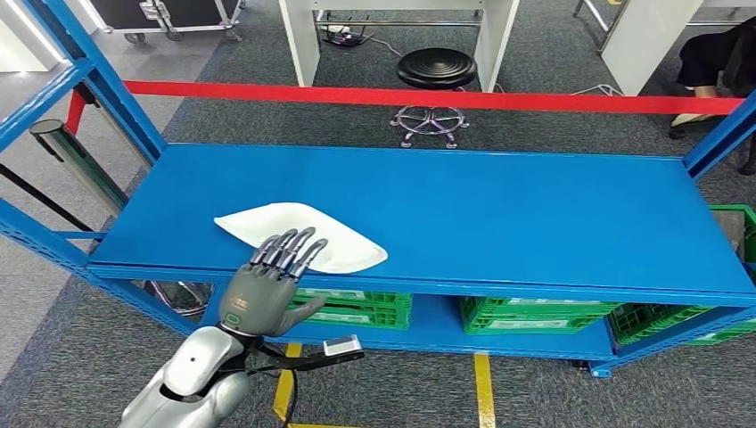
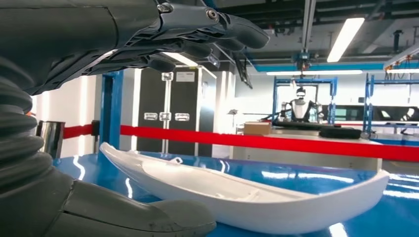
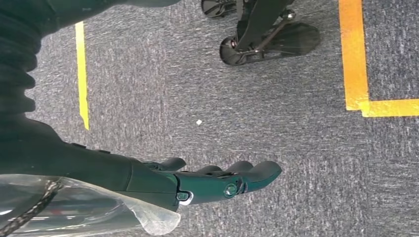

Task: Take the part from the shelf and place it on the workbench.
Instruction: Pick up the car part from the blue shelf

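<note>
The part is a curved white moulded shell (image 1: 303, 236) lying on the blue shelf top (image 1: 499, 214) near its front left edge. My left hand (image 1: 270, 281) reaches over that front edge, its fingers stretched above the part's near side and its thumb hanging below the shelf edge. In the left wrist view the white shell (image 2: 257, 195) lies between the fingers (image 2: 197, 29) above and the thumb (image 2: 133, 219) below, with a clear gap below the fingers and the thumb tip overlapping its near edge. My right hand (image 3: 217, 180) hangs over grey carpet with its fingers loosely extended and nothing in it.
Green crates (image 1: 526, 312) sit on the lower shelf. Blue uprights (image 1: 107, 80) stand at the shelf's left and right ends. A red barrier tape (image 1: 428, 96), a black stool (image 1: 435, 71) and white table legs are behind. Yellow floor lines (image 1: 482, 388) run below.
</note>
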Controlling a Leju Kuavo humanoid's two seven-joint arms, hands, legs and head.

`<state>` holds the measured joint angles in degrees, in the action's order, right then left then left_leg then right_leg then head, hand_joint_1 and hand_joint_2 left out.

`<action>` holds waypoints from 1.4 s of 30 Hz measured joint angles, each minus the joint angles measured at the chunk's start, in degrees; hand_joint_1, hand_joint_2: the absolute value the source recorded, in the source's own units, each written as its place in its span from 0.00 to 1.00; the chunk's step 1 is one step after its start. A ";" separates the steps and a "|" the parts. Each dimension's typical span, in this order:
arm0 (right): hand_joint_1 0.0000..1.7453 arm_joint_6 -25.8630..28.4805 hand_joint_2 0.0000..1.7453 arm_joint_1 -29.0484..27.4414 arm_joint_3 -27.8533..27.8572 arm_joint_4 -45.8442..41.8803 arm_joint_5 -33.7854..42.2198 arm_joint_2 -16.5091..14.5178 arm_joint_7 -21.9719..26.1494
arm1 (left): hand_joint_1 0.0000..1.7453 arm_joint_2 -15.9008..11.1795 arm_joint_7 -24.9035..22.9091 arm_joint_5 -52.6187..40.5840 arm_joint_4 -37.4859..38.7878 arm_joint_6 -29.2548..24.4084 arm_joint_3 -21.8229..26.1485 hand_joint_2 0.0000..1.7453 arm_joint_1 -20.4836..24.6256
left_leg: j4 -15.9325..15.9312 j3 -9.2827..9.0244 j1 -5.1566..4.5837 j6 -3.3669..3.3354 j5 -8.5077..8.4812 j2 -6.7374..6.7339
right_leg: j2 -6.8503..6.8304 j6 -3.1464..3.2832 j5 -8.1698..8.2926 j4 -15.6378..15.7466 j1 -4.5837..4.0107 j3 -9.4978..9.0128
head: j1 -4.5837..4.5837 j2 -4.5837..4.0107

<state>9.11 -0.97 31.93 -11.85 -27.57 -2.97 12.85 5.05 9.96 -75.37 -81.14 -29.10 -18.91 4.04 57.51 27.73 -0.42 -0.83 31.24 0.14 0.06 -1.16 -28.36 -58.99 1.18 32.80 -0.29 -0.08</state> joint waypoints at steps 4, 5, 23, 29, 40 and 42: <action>0.00 -0.32 1.00 0.07 0.00 0.00 -0.75 0.01 -0.08 | 0.00 -0.07 -1.51 0.02 2.60 2.26 -0.81 1.00 2.26 | 0.01 -0.03 0.00 0.00 0.00 0.00 | -0.01 0.00 0.00 0.00 0.00 0.01 | -0.01 0.00; 0.00 -0.44 1.00 0.11 0.00 0.00 -0.95 0.03 -0.13 | 0.00 -0.10 -2.00 -0.35 3.51 2.76 -1.04 1.00 3.00 | 0.01 -0.02 0.00 0.00 0.00 0.00 | -0.01 -0.01 0.01 0.00 0.00 0.00 | -0.01 0.01; 0.00 -1.38 1.00 0.81 0.04 0.00 -2.88 0.45 -0.33 | 0.00 0.19 -6.17 -4.98 14.30 5.92 -4.16 1.00 11.09 | 0.03 -0.08 -0.01 0.00 -0.01 0.00 | 0.01 -0.05 0.04 0.00 0.00 0.01 | 0.00 0.00; 0.00 -1.73 1.00 0.89 0.04 0.00 -3.57 0.57 -0.33 | 0.00 0.45 -7.50 -6.08 18.45 6.75 -4.61 1.00 14.41 | 0.03 -0.09 0.00 0.01 -0.02 0.00 | 0.02 -0.04 0.05 0.00 0.00 0.01 | -0.01 0.00; 0.00 -1.84 1.00 0.94 0.04 0.00 -4.01 0.68 -0.46 | 0.00 1.19 -7.88 -6.37 21.69 7.71 -5.20 1.00 16.87 | 0.03 -0.07 -0.01 0.01 -0.02 -0.01 | 0.02 -0.05 0.05 0.00 0.00 0.02 | 0.01 0.00; 0.00 -1.85 1.00 0.94 0.04 0.00 -4.04 0.68 -0.49 | 0.00 1.33 -7.97 -6.37 22.01 7.94 -5.33 1.00 17.17 | 0.03 -0.07 -0.01 0.01 -0.02 -0.01 | 0.02 -0.05 0.05 0.00 0.00 0.01 | 0.00 0.00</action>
<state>7.26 -0.03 31.98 -11.85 -31.61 -2.30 12.35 6.38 1.99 -81.74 -59.13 -21.16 -24.24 21.21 57.54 27.66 -0.42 -0.82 31.23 0.13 0.08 -1.20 -28.31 -58.99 1.18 32.82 -0.29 -0.08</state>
